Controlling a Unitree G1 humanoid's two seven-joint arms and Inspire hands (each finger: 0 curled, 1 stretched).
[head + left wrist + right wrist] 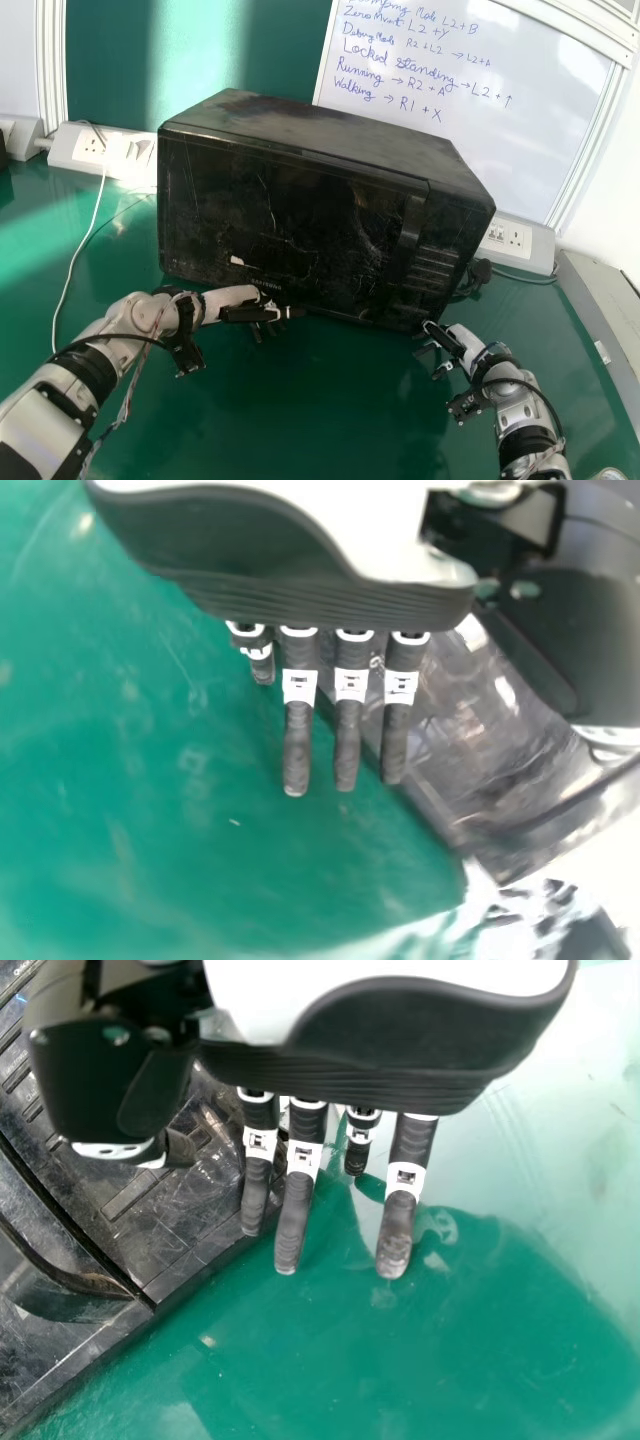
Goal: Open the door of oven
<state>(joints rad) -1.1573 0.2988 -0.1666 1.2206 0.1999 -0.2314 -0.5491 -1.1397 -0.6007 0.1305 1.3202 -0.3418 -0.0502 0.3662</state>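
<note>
Upright door handle (410,225) sits forward-left of the right robot hand (445,340), nearer than the left robot hand (236,314); both have straight, slightly spread fingers.

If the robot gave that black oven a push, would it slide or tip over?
The black oven looks rigid and probably heavy, being a large box. Its broad, flat shape on the green table suggests it would resist tipping; a firm push might slide it.
</note>
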